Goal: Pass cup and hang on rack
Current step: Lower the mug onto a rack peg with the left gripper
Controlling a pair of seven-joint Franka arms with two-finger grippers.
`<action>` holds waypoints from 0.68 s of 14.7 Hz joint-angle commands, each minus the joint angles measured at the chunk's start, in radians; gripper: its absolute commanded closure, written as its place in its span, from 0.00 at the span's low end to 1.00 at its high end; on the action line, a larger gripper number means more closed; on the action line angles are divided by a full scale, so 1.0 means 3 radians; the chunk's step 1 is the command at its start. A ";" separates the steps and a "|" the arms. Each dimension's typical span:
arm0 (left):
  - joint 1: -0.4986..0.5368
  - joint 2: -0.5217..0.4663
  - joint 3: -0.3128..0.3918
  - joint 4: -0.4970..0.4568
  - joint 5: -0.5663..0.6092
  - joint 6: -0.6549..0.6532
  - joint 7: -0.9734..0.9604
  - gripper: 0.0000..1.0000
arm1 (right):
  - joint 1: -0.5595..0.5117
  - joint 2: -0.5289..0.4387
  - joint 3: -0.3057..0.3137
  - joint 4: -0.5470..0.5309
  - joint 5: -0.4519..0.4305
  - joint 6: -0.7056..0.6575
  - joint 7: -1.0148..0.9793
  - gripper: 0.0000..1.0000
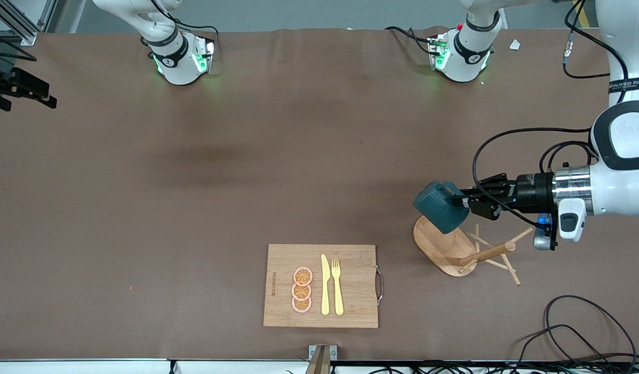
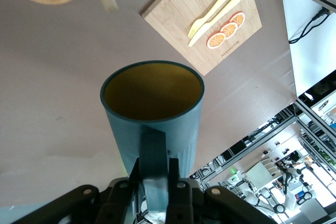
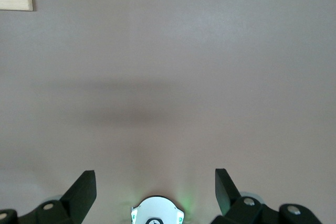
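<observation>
Nearest me I see the board (image 1: 321, 285) with knife (image 1: 325, 284), fork (image 1: 338, 286) and orange slices (image 1: 302, 289). Farther back, my left gripper (image 1: 462, 201) pinches the cup (image 1: 439, 205) by its handle, over the rack (image 1: 467, 250) base. My right gripper (image 3: 155, 188) waits, fingers spread.

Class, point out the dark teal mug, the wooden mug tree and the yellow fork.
Dark teal ribbed mug (image 1: 439, 208), front view, on its side wall.
Light wooden mug tree (image 1: 437, 244), front view, on its oval base.
Yellow plastic fork (image 1: 337, 286), front view, on its handle.
</observation>
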 commanded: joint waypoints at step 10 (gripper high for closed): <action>0.0404 0.0318 -0.0018 -0.0020 -0.0083 -0.0058 0.0808 0.98 | -0.0001 -0.0078 -0.0001 -0.0057 -0.0032 -0.0025 -0.0023 0.00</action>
